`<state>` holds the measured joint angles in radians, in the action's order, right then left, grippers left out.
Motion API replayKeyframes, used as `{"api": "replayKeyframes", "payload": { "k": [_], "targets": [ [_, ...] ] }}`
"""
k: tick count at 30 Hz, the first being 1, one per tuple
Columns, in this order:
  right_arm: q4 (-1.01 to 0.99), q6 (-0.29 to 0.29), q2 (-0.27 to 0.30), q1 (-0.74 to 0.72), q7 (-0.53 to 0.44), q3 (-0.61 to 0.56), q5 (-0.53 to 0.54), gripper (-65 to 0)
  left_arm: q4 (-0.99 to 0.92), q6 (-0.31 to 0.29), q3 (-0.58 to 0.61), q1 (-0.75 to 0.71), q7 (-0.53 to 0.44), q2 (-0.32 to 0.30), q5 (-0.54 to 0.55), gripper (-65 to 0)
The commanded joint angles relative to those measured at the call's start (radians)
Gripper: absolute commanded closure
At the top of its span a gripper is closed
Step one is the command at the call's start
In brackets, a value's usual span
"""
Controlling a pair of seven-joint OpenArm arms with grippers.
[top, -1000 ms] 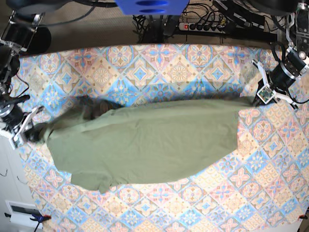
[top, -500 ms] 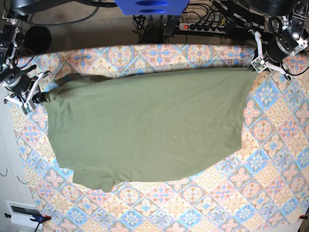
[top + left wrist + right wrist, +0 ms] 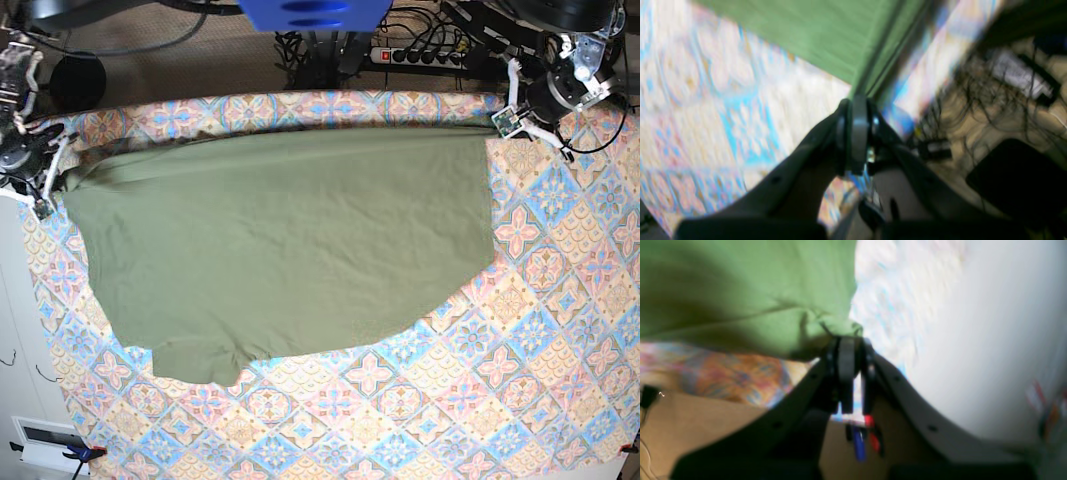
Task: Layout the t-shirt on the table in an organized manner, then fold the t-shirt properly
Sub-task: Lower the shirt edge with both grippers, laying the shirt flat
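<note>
T-shirt [image 3: 280,250] was mostly flat mid-table a second ago, now pulled farther up, top edge stretched near the table [image 3: 520,380] far edge. Left gripper [image 3: 497,130] moved up toward the table's far corner, clamped on the shirt corner. Right gripper [image 3: 55,180] moved up and outward to the table's opposite far corner, pinching the shirt's other end.

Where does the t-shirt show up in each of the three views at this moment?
Base: the t-shirt lies spread across the upper middle of the table.
Left wrist: upper centre, a corner running down into the left tool.
Right wrist: upper left, its edge at the right tool.
Shared landmark: the table's tile-pattern cloth, beside the shirt in every view.
</note>
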<state>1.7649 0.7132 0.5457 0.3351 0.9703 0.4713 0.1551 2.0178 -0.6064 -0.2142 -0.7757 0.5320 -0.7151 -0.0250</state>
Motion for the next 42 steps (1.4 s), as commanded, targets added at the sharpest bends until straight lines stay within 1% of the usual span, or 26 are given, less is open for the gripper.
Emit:
{"api": "replayKeyframes", "payload": {
  "k": [1, 2, 4, 6, 8, 9, 11, 13, 15, 18, 19, 22, 25, 29, 33, 35, 36, 39, 42],
  "targets": [
    [0.016, -0.015, 0.012, -0.037, -0.021, 0.008, -0.018, -7.2, -0.001, 0.012, 0.008, -0.006, 0.029, 0.005, -0.045, 0.0],
    [0.014, -0.015, 0.001, -0.049, -0.014, 0.008, -0.035, -10.3, -0.004, 0.012, 0.028, 0.000, 0.029, 0.016, -0.060, 0.0],
    [0.011, -0.015, 0.000, -0.047, -0.012, 0.008, -0.047, -18.2, -0.006, 0.012, 0.065, 0.003, 0.030, 0.027, -0.092, -0.7],
    [0.011, -0.015, 0.000, -0.032, -0.012, 0.013, -0.047, -24.0, -0.007, 0.013, 0.095, -0.003, 0.050, 0.027, -0.092, -6.0],
    [0.013, -0.015, 0.000, -0.009, -0.015, 0.013, -0.047, -27.7, -0.007, 0.013, 0.121, -0.003, 0.106, 0.025, -0.080, -9.5],
    [0.014, -0.015, 0.000, -0.003, -0.015, 0.011, -0.047, -28.5, -0.007, 0.013, 0.129, -0.003, 0.126, 0.024, -0.072, -9.5],
    [0.017, -0.015, 0.000, 0.005, -0.012, 0.010, -0.044, -28.5, -0.004, 0.013, 0.141, -0.001, 0.138, 0.024, -0.069, -8.9],
    [0.017, -0.015, 0.000, 0.045, -0.015, 0.011, 0.002, -28.5, -0.004, 0.013, 0.141, -0.003, 0.141, 0.024, -0.069, -9.0],
    [0.019, -0.015, 0.000, 0.081, -0.017, 0.011, 0.084, -28.5, -0.006, 0.013, 0.137, -0.003, 0.141, 0.024, -0.069, -9.0],
    [0.019, -0.015, 0.000, 0.112, -0.015, 0.010, 0.268, -28.5, -0.019, 0.013, 0.128, 0.003, 0.141, 0.024, -0.069, -9.0],
    [0.019, -0.015, 0.000, 0.112, -0.012, 0.008, 0.311, -28.5, -0.019, 0.013, 0.120, 0.003, 0.141, 0.024, -0.069, -9.0],
    [0.017, -0.015, 0.000, 0.111, -0.012, 0.008, 0.413, -28.5, -0.019, 0.013, 0.115, 0.005, 0.141, 0.027, -0.069, -9.0],
    [0.017, -0.015, 0.000, 0.109, -0.012, 0.008, 0.476, -28.6, -0.019, 0.013, 0.115, 0.006, 0.139, 0.027, -0.069, -9.0],
    [0.011, -0.015, 0.000, 0.106, -0.012, 0.008, 0.530, -28.8, -0.019, 0.013, 0.114, 0.006, 0.138, 0.028, -0.069, -9.0],
    [0.010, -0.015, -0.003, 0.106, -0.012, 0.007, 0.539, -28.8, -0.019, 0.013, 0.114, 0.006, 0.138, 0.028, -0.069, -9.0],
    [0.010, -0.015, -0.025, 0.089, -0.011, -0.003, 0.541, -28.9, -0.019, 0.013, 0.114, 0.006, 0.138, 0.028, -0.069, -9.0],
    [0.010, -0.015, -0.034, 0.071, -0.011, -0.018, 0.541, -28.9, -0.019, 0.013, 0.115, 0.008, 0.138, 0.028, -0.068, -9.0],
    [0.010, -0.015, -0.036, 0.026, -0.011, -0.075, 0.541, -28.9, -0.019, 0.013, 0.115, 0.008, 0.138, 0.030, -0.068, -9.0],
    [0.010, -0.015, -0.039, 0.012, -0.011, -0.130, 0.541, -28.9, -0.019, 0.013, 0.115, 0.008, 0.138, 0.030, -0.068, -9.0]
  ]
}}
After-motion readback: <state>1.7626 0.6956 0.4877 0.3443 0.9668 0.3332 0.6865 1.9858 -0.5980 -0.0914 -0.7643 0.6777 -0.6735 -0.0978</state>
